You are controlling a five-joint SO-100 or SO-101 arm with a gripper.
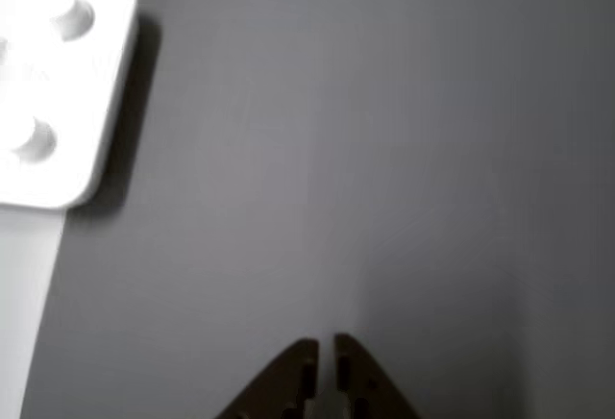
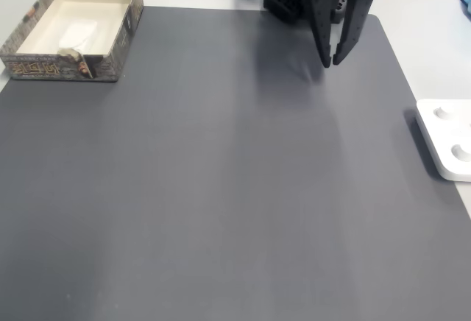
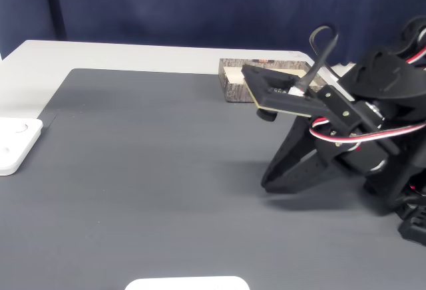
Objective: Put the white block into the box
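In a fixed view, far left: the box [image 2: 73,30] sat at the back-left corner of the dark grey mat [image 2: 221,188], speckled rim, pale inner walls. Inside it lay the white block [image 2: 79,32], flat on the box floor near the middle, a touch toward the front wall. A small pale object stood at the front rim of the box; too small to tell what.

Moving right in that view: my jaws [image 2: 330,61] hung at the back of the mat, tips pointing down, well apart from the box. They stood narrow, a thin gap between the tips, nothing between them. The close view from my arm agreed: two dark tips [image 1: 327,347] nearly touching, a slim slit between, bare mat beneath.

Far right in that fixed view: a white panel [image 2: 449,144] with round studs lay at the mat's right edge, partly on the pale table [image 2: 427,56]. In the close view the panel [image 1: 58,92] sat top left.

In a fixed view from the opposite side, the box [image 3: 239,80] stood behind my arm [image 3: 359,130], the jaws low over the mat.
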